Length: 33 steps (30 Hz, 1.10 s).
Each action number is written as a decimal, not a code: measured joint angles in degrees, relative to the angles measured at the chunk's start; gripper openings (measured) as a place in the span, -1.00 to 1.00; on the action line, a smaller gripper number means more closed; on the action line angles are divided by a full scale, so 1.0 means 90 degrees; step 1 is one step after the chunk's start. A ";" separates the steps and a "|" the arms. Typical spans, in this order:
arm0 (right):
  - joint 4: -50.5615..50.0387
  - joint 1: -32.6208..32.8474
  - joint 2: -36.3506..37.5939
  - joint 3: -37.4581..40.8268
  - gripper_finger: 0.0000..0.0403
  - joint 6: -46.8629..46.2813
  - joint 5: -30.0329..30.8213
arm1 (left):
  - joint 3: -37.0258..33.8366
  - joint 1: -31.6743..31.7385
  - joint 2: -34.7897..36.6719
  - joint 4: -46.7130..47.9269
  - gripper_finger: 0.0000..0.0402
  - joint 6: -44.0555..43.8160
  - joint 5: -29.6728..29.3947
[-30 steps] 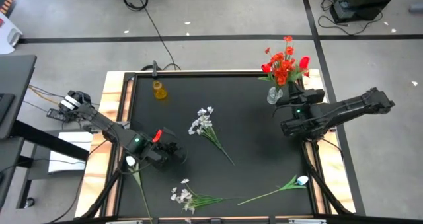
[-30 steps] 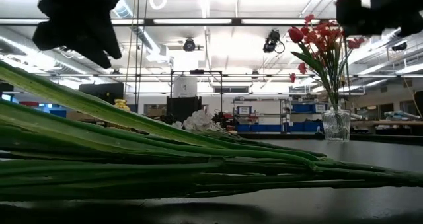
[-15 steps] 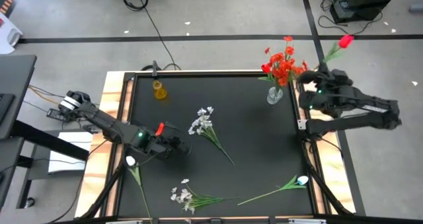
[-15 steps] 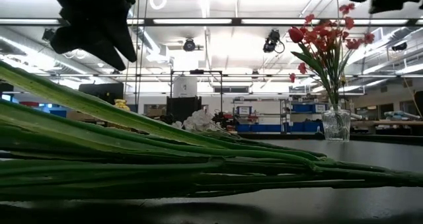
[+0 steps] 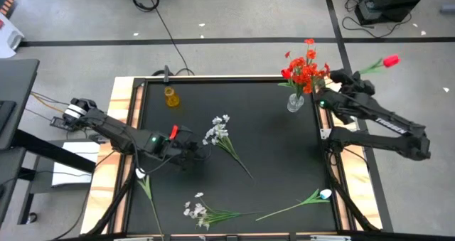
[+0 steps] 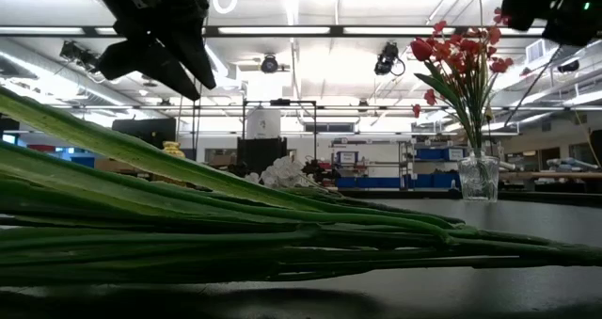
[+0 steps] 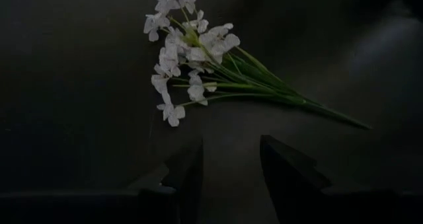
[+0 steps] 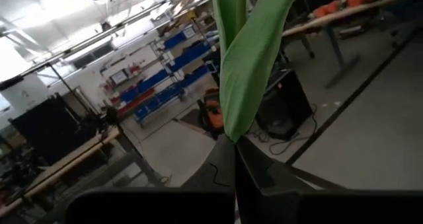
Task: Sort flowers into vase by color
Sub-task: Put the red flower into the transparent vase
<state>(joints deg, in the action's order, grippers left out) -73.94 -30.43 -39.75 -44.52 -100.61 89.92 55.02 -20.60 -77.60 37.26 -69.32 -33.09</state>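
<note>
Tilting outward since before, right claw (image 5: 353, 76) pinching red tulip (image 5: 389, 60).

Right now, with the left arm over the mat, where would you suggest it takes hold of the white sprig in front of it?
Probably on the bare green stem behind the blooms of the white sprig, from straight above. It lies flat on the mat; the left gripper is open, fingers empty, facing it.

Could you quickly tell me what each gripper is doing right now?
Left gripper: open, empty, facing the white flowers.
Right gripper: shut on a red tulip stem.
</note>
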 joint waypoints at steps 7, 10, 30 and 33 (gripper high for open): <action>0.1049 0.0226 0.0000 0.0930 -1.00 -0.0187 -0.0151 | 0.0000 0.0026 0.0000 -0.0082 -0.23 -0.0025 0.0001; 0.1355 0.0411 0.0000 0.1112 -1.00 0.0050 -0.0115 | 0.0000 0.0026 0.0000 -0.0083 -0.23 -0.0032 0.0001; 0.2141 0.1255 -0.0352 0.0897 -0.99 0.1470 0.0011 | 0.0000 0.0029 0.0000 -0.0083 -0.23 -0.0042 0.0001; 0.2232 0.1255 -0.0622 0.0897 -0.99 0.1471 0.0025 | 0.0000 0.0026 0.0000 -0.0091 -0.23 -0.0061 0.0001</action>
<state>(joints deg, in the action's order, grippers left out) -53.86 -19.14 -45.35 -36.45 -87.37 90.14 55.02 -20.36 -77.60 36.44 -69.87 -33.08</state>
